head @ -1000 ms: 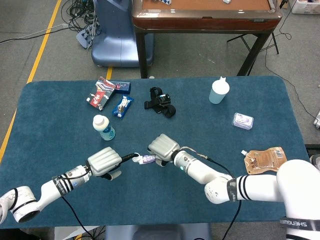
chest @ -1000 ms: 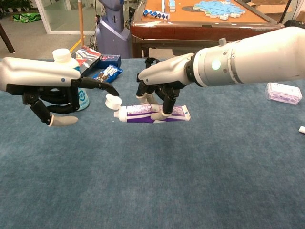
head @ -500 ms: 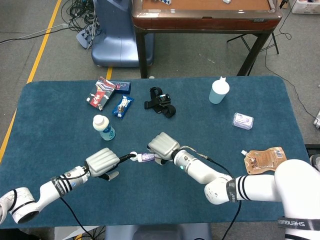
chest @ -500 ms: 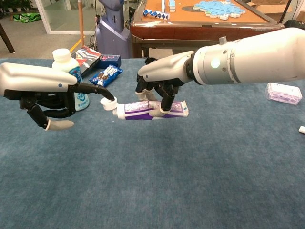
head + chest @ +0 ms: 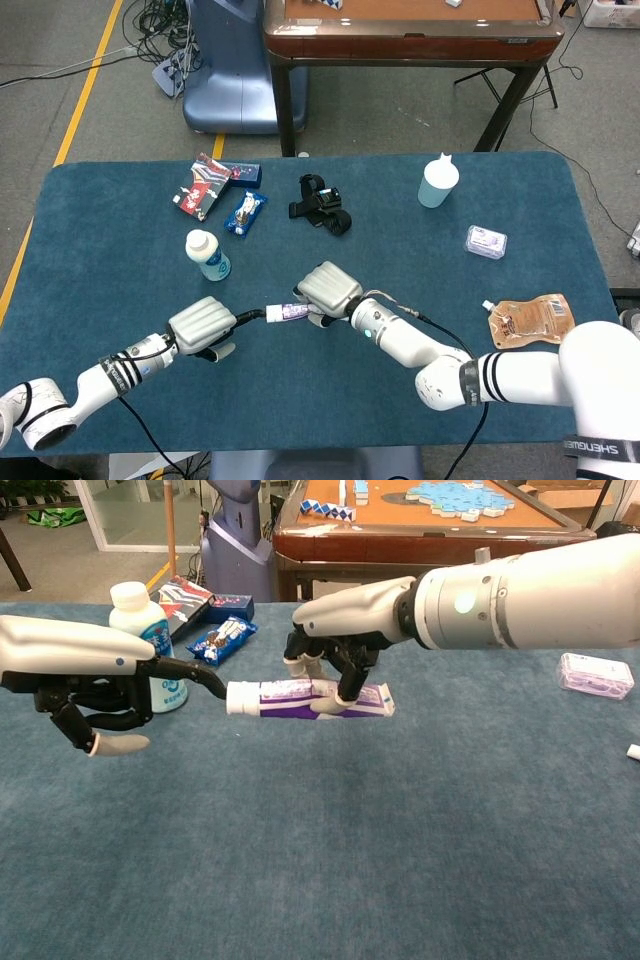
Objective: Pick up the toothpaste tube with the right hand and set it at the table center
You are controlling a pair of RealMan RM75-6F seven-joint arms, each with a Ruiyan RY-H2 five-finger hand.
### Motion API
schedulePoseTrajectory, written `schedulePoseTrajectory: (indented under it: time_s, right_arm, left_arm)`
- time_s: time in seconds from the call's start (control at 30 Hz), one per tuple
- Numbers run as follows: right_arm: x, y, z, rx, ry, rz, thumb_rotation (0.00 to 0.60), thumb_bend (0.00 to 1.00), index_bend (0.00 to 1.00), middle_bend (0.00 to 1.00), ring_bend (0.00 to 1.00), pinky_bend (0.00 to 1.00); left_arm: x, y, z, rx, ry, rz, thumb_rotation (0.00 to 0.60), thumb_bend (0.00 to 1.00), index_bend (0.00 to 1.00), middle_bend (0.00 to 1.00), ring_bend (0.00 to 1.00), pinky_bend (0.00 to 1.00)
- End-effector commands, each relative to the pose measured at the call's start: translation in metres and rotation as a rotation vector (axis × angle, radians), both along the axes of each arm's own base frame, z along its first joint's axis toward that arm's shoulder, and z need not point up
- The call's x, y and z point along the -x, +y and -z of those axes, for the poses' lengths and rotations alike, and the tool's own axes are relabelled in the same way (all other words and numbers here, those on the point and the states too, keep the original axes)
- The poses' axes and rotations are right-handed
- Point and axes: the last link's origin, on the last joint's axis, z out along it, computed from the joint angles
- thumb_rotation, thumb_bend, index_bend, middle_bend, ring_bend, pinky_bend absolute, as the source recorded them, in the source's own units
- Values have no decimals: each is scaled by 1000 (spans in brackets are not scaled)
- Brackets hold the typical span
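The toothpaste tube (image 5: 300,696) is white and purple with a white cap and lies level, cap to the left, near the middle of the blue table (image 5: 520,200). My right hand (image 5: 335,660) reaches over it and grips it around the middle, fingers curled down both sides. In the head view the right hand (image 5: 328,288) covers part of the toothpaste tube (image 5: 290,311). My left hand (image 5: 90,685) hovers to the left holding nothing, with one finger stretched out to touch the cap; it shows as left hand (image 5: 203,326) from above.
A white bottle (image 5: 207,254) stands behind the left hand. Snack packs (image 5: 205,186), a black strap (image 5: 320,203), a pale blue cup (image 5: 438,182), a small clear box (image 5: 486,241) and an orange pouch (image 5: 530,320) lie around the table. A wooden table (image 5: 400,30) stands beyond.
The right hand has raised the tube a little and kept it level, the cap now in line with the body. The left hand has drifted slightly left and lower, its finger still at the cap.
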Motion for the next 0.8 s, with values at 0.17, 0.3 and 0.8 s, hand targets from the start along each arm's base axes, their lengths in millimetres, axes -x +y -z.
schedulePoseTrajectory:
  time_s: [0.17,0.3,0.8]
  right_arm:
    - [11,1,-5,-2,-18,35,600,837,866,783,645,403]
    - [20,7,-9,-17,-67,69,600,837,866,783,644,422]
    - [34,34,14,-126,-349,212,600,837,866,783,669,534]
  left_arm:
    - [10,-1,-12,-57,-42,-44,600,424,51,786,777,885]
    - [24,1,-31,-126,-132,-156,600,424,16,625,612,805]
    - [51,-9,-68,-208,-589,-529,108,150,0,110,141,363]
